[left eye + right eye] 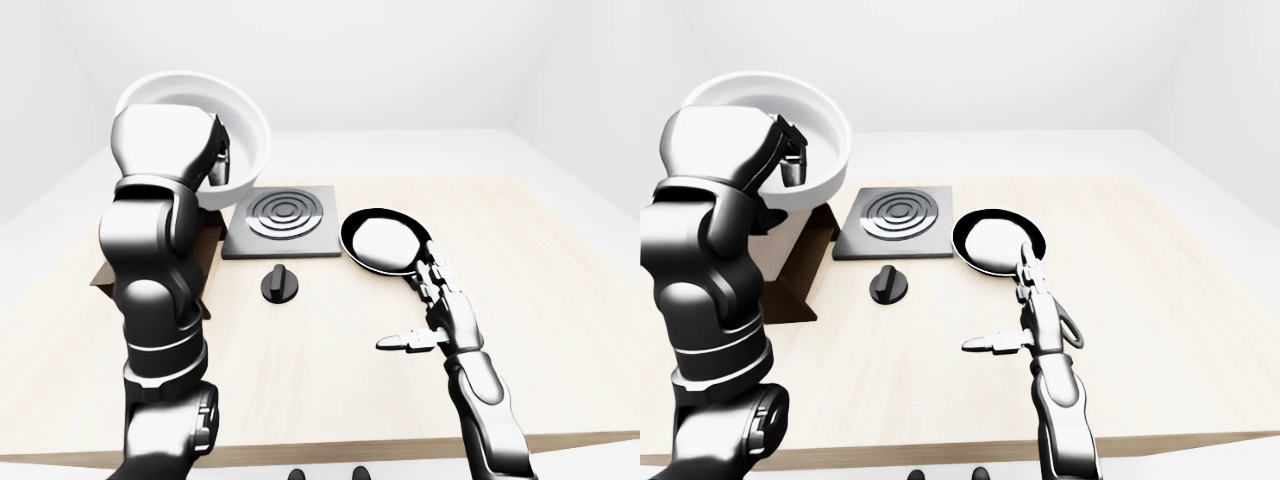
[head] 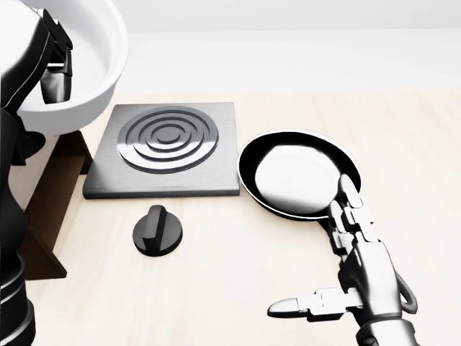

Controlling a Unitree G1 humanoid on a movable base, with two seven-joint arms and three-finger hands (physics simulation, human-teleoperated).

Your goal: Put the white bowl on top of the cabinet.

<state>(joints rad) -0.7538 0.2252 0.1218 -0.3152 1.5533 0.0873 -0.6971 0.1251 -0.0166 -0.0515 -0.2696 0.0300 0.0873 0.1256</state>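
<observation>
White bowl [image 1: 790, 140], one, gripped by left fingers [image 1: 792, 165]; right fingers [image 2: 349, 209] open, one pan [image 2: 299, 173]

White bowl [image 1: 815, 130], black pan [image 2: 299, 173], grey burner plate [image 2: 166, 150] with dark concentric rings, black knob [image 2: 158, 231], dark-brown cabinet [image 1: 805, 265].

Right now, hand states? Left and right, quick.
Left hand: closed on the rim of the white bowl, holding it raised above the cabinet.
Right hand: open, fingers spread, holding nothing, beside the frying pan.
</observation>
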